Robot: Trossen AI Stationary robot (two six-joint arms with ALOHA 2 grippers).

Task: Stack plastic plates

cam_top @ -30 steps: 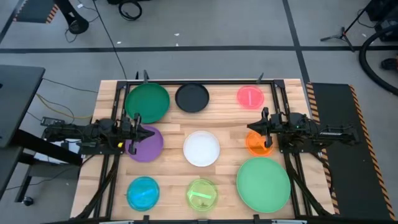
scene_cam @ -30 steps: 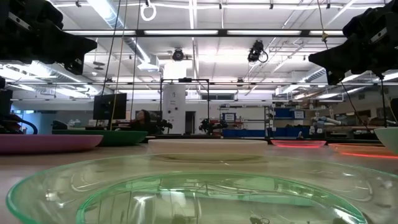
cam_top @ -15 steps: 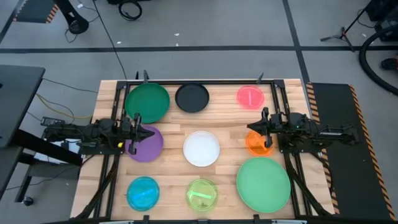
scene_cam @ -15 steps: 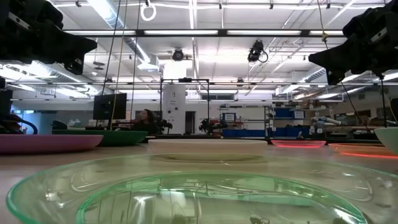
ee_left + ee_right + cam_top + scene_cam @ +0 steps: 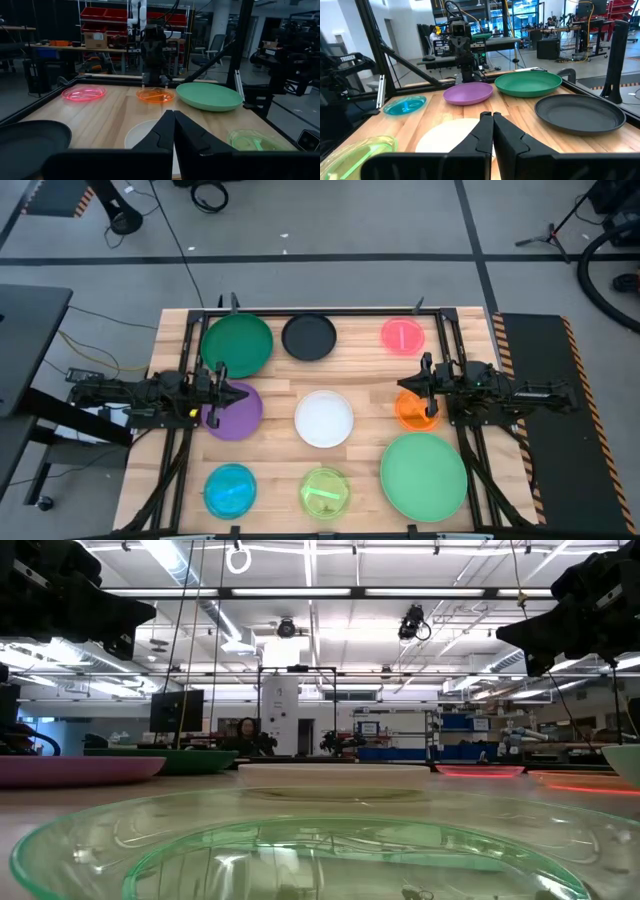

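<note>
Fingers pressed together, empty, on my left gripper [image 5: 240, 394] above purple plate [image 5: 240, 416] and right gripper [image 5: 405, 388] above orange plate [image 5: 413, 412]; descending this way risks shoving them.

Only one piece of lettering can be read: the white word "TROSSEN" on a dark arm housing [image 5: 349, 60] at the edge of the right wrist view. The red bins [image 5: 106, 14] on the shelving [image 5: 85, 30] behind the bench in the left wrist view, and the cardboard box [image 5: 94, 39] under them, carry marks too small to make out. The boards and screens in the room seen in the low view are likewise too far off to read. The plates show no print in any view.
</note>
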